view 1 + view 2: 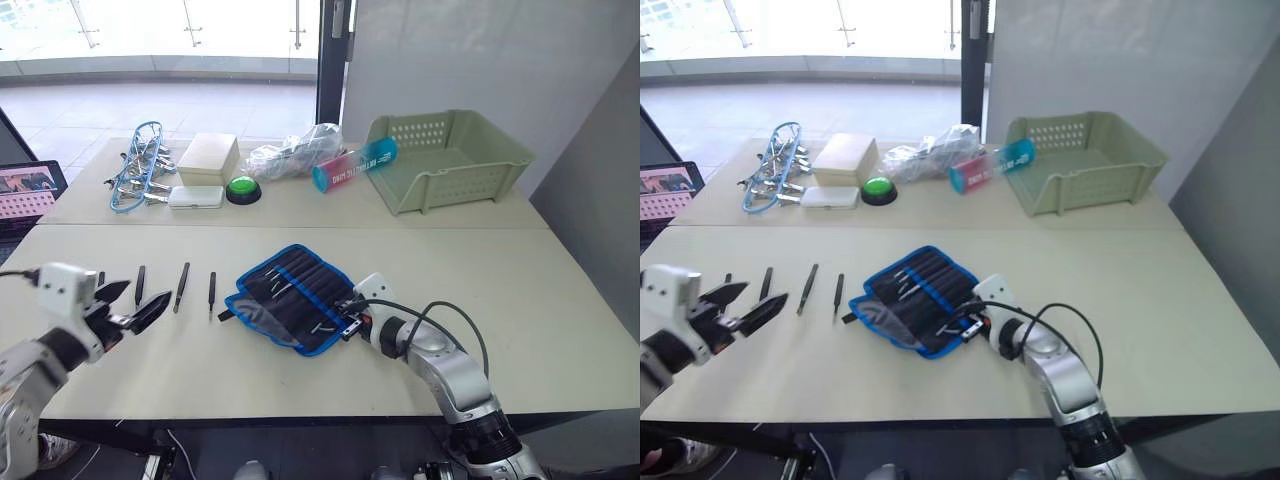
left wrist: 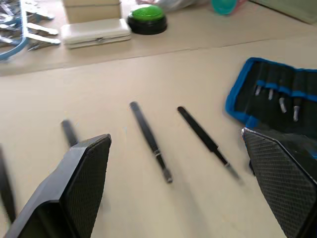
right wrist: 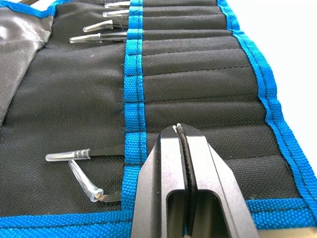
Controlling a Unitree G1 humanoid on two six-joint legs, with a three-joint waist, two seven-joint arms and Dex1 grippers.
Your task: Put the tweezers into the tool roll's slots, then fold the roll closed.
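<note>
Tweezers [image 1: 181, 286] lie loose; wide-open left gripper [image 1: 128, 306] must grab one. Right gripper [image 1: 350, 312], fingers together, presses the roll [image 1: 290, 295].

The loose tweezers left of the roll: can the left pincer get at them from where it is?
Probably yes. The left pincer hangs open beside the tweezers, which lie apart on bare table with nothing over them.

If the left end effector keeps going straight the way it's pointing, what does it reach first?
Probably the loose tweezers lying on the table between its open fingers; the tool roll sits off to the side. Depth is uncertain.
</note>
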